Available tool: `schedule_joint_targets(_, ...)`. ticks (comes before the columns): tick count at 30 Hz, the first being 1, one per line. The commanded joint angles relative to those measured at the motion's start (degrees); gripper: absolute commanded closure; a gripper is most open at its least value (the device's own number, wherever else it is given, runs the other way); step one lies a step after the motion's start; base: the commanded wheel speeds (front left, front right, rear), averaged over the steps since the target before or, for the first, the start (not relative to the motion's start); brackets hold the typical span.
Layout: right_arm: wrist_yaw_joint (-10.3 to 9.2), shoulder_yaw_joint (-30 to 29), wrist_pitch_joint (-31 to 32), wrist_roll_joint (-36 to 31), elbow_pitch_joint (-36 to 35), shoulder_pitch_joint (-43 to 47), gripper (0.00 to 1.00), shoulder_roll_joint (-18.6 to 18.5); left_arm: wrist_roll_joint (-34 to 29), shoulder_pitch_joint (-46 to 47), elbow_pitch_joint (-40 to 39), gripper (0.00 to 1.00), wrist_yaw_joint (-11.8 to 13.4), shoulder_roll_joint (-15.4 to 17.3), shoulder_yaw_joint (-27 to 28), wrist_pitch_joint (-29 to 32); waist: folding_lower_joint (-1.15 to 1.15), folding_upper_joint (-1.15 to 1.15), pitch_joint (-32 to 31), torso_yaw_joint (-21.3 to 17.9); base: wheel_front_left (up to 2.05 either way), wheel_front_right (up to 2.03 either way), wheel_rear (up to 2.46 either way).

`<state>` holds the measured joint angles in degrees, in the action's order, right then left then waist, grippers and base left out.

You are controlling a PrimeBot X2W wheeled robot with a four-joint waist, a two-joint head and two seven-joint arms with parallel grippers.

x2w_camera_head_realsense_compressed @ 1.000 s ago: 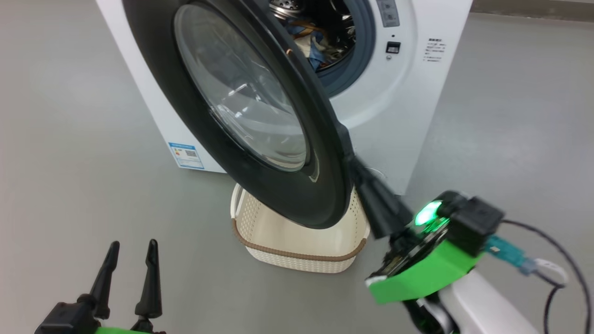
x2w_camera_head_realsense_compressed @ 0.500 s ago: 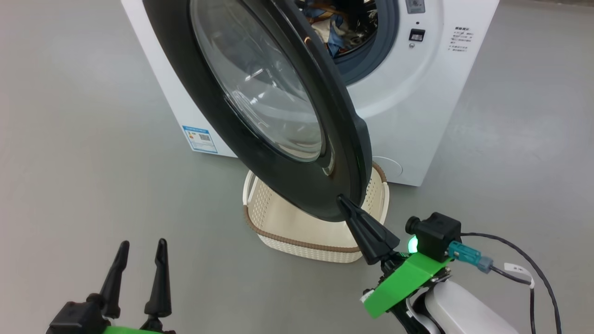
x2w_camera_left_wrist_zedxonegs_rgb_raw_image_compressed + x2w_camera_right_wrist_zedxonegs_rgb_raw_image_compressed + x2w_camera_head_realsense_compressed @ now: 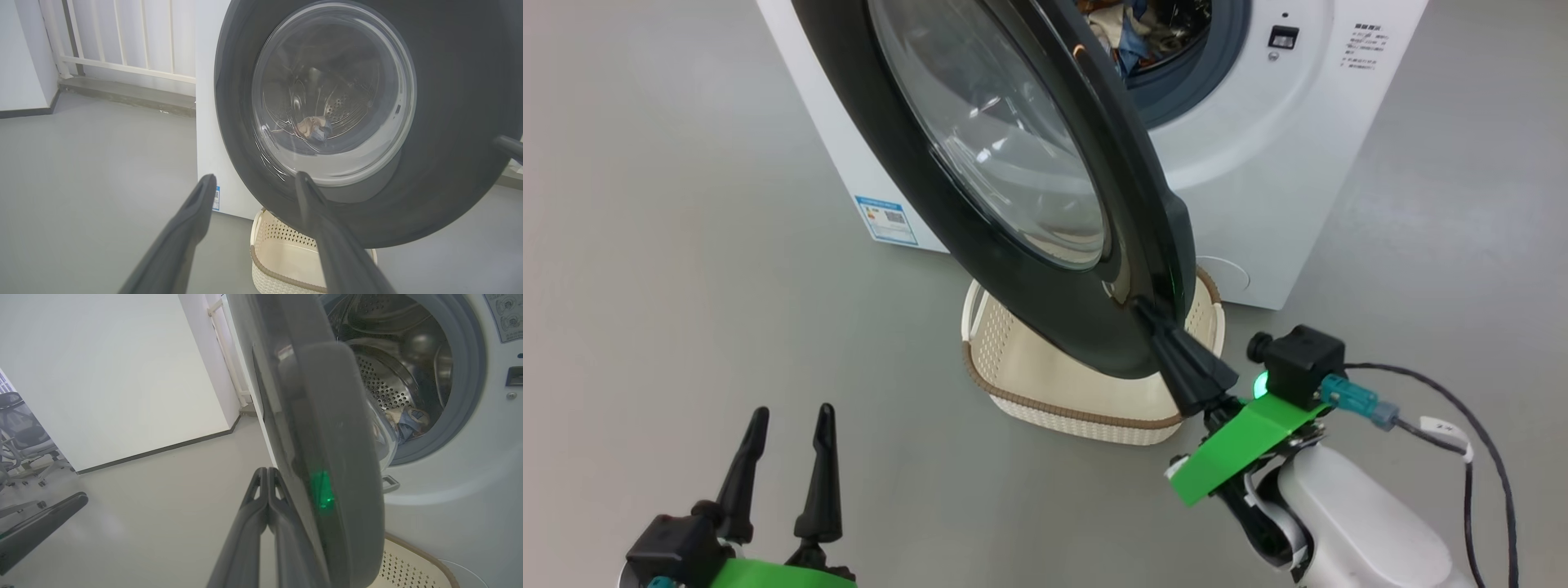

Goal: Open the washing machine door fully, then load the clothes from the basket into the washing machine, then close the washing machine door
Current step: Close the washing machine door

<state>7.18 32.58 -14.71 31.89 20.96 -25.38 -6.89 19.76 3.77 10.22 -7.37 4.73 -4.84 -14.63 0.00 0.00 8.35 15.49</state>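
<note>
Clenched on nothing, the right gripper point(image 3: 1150, 312) pressed against the washing machine door point(image 3: 1005, 180) at its five o'clock rim; the left gripper point(image 3: 792, 411) hung released at seven o'clock. The basket point(image 3: 1086, 415) sat under the half-open door, with the clothes point(image 3: 1115, 37) inside the washing machine point(image 3: 1258, 204) at twelve o'clock.

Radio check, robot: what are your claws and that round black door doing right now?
Right gripper shut, tips at rim of the big round glossy black door. Left gripper open, empty. Door part open. Cream perforated plastic basket below it.
</note>
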Motion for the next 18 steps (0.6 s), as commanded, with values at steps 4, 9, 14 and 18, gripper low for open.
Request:
schedule_joint_targets(4,0.31,-1.29,-0.29,-0.03,-0.97,-2.26,1.00,0.39,0.79,2.55,-1.42,0.00,-0.12,0.85,1.56,-0.37,0.00,0.00,1.31,0.61,0.00,0.00,0.00)
schedule_joint_targets(9,0.31,-4.88,-0.29,-0.88,-1.40,-3.40,1.00,-0.43,1.14,3.49,-1.80,0.00,-0.12,0.48,1.12,-0.37,0.00,0.00,3.33,0.79,0.00,0.00,0.00)
schedule_joint_targets(14,0.31,-7.48,-0.29,-1.71,-1.69,-5.37,1.00,-1.55,1.37,5.08,-2.39,0.00,-0.12,0.06,0.35,-0.37,0.00,0.00,5.74,1.09,0.00,0.00,0.00)
schedule_joint_targets(18,0.31,-10.35,-0.29,-2.58,-1.41,-7.97,1.00,-2.73,1.72,7.28,-2.82,0.00,-0.12,-0.05,-1.39,-0.37,0.00,0.00,8.47,1.76,0.00,0.00,0.00)
